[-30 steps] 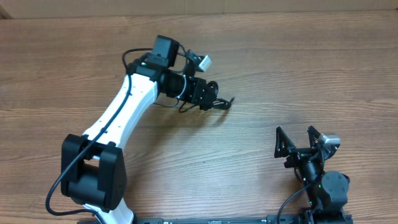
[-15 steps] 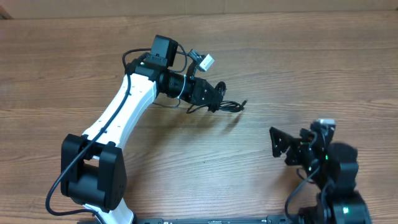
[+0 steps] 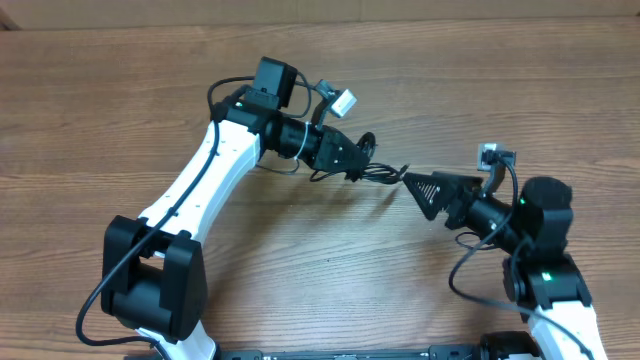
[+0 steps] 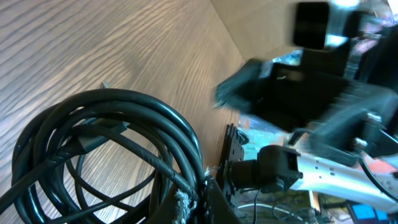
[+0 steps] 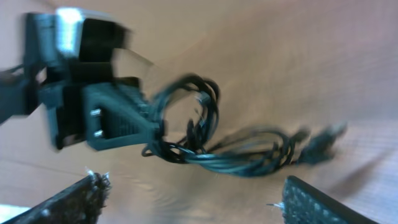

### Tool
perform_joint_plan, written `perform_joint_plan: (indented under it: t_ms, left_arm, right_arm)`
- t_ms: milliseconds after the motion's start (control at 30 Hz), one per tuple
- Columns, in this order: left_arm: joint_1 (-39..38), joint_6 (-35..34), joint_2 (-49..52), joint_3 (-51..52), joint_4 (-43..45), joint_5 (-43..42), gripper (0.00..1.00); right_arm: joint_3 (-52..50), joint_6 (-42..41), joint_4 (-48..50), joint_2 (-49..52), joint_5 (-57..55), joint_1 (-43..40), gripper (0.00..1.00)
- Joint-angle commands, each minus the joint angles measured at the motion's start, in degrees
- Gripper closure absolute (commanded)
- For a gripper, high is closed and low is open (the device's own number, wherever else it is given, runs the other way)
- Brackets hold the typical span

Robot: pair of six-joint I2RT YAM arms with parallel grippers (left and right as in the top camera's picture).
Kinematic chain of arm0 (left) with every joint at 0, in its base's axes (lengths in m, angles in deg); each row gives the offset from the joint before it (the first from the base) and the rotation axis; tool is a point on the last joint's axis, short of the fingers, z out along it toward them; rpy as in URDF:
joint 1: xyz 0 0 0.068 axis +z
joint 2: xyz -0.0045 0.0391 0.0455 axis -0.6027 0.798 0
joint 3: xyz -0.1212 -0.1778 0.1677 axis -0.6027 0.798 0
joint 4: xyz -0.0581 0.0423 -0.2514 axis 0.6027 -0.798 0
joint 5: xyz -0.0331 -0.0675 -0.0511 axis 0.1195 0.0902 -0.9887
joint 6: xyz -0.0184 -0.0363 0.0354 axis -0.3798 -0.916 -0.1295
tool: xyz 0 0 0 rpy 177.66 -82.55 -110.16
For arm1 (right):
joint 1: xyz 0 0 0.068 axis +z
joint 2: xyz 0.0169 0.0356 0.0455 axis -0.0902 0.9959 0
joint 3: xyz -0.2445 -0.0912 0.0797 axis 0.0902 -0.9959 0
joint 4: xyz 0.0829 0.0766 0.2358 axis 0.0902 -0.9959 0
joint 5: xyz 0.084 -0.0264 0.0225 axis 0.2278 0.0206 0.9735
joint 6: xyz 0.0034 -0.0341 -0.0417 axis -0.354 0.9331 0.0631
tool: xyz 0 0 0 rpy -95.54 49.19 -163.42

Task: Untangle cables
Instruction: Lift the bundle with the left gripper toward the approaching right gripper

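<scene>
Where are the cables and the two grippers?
cables (image 4: 124, 98), left wrist view, top arc of the coiled loop.
left gripper (image 3: 352, 160), overhead view, between its fingertips, shut on the cables.
right gripper (image 3: 420, 196), overhead view, between its open fingertips.

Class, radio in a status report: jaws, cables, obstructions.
Left jaws shut on the cables. Right jaws open, facing the bundle's trailing end. Nothing between them.

The cables (image 3: 382, 173) are glossy black. My left hand (image 3: 357, 167) and right hand (image 3: 418, 190) are matt black. My left arm (image 3: 215, 165) is white with black joints. The surface (image 3: 520, 90) is brown wood grain with darker streaks.
</scene>
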State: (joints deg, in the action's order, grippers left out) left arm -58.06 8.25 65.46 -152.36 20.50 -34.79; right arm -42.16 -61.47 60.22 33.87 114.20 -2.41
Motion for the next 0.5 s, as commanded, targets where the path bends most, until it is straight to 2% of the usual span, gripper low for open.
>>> perform_joint_plan:
  t_ms: [0,133,233,333,467]
  left_arm:
    - [-1.36,0.59,-1.66,-1.49,1.55,-2.84,0.96]
    - [-2.16,-0.02,-1.66,-1.49,3.10,-2.84,0.96]
    - [-2.86,-0.42,-1.68,-1.49,3.91,-2.75,0.96]
    - [-3.61,-0.42,-1.68,-1.49,4.35,-2.34,0.96]
    - [-4.50,-0.42,-1.66,-1.49,4.31,-2.23,0.96]
  right_arm:
    - [1.40,-17.68,0.22,4.87,1.99,0.28,0.17]
    - [1.40,-31.17,0.37,10.16,5.53,0.28,0.20]
    - [1.40,-36.81,0.98,13.07,9.29,0.28,0.20]
    - [1.40,-40.11,1.01,14.40,10.49,0.28,0.20]
    - [1.40,-40.26,2.43,14.43,9.86,0.28,0.24]
